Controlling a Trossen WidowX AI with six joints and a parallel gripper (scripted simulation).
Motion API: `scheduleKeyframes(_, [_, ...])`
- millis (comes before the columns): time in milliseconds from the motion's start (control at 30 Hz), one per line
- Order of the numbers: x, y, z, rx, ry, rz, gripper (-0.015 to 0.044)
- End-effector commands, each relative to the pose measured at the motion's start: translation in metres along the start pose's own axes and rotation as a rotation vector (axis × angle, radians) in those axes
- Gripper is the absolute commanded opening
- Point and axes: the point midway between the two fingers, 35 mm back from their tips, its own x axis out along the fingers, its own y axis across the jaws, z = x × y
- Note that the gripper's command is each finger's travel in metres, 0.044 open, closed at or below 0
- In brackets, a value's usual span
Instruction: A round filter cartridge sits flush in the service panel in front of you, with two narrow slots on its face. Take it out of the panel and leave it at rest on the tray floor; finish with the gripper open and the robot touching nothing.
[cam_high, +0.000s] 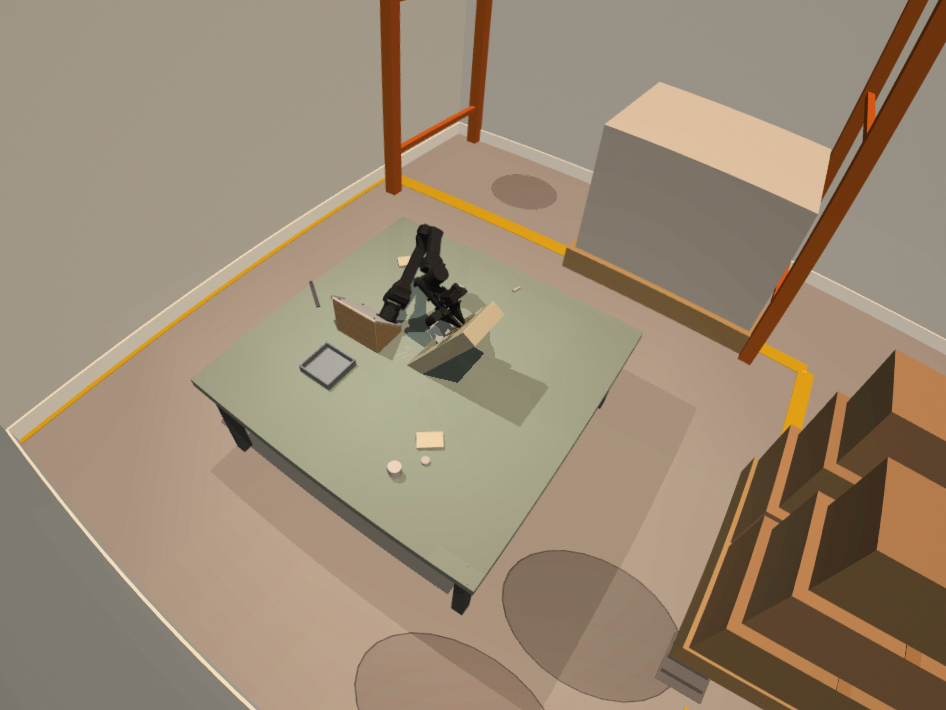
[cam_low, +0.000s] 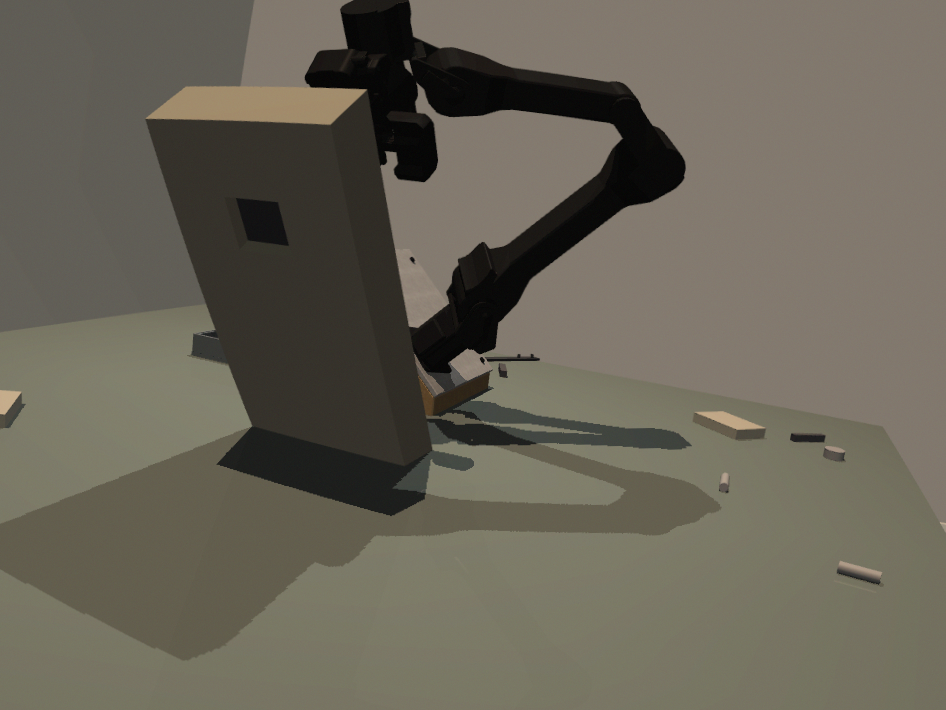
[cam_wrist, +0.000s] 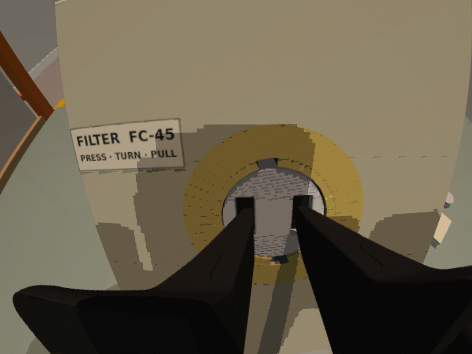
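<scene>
Nearest the wrist camera, the claw (cam_wrist: 274, 208) stands with its two fingertips a narrow way apart, each seemingly seated in one of the two slots on the filter cartridge (cam_wrist: 275, 208), clamping nothing. The cartridge sits flush inside its yellow ring (cam_wrist: 203, 197) in the tilted service panel (cam_wrist: 267, 61), so extraction looks barely begun. Judging by the label (cam_wrist: 127, 144), "PRESS - TURN - PULL", next comes pressing in and twisting before withdrawing; the tray (cam_high: 327, 365) lies well apart on the table (cam_high: 489, 489).
</scene>
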Motion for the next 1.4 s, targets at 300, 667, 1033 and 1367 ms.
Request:
scheduleKeyframes(300, [0.009, -0.001, -0.001, 0.004, 0.001, -0.003, 0.0092])
scheduleKeyframes(667, [0.012, -0.001, -0.001, 0.004, 0.001, -0.003, 0.0092])
scheduleKeyframes(1033, [0.015, 0.0, -0.001, 0.004, 0.001, -0.003, 0.0092])
scheduleKeyframes(1367, [0.011, -0.001, 0.0, 0.004, -0.006, 0.001, 0.0006])
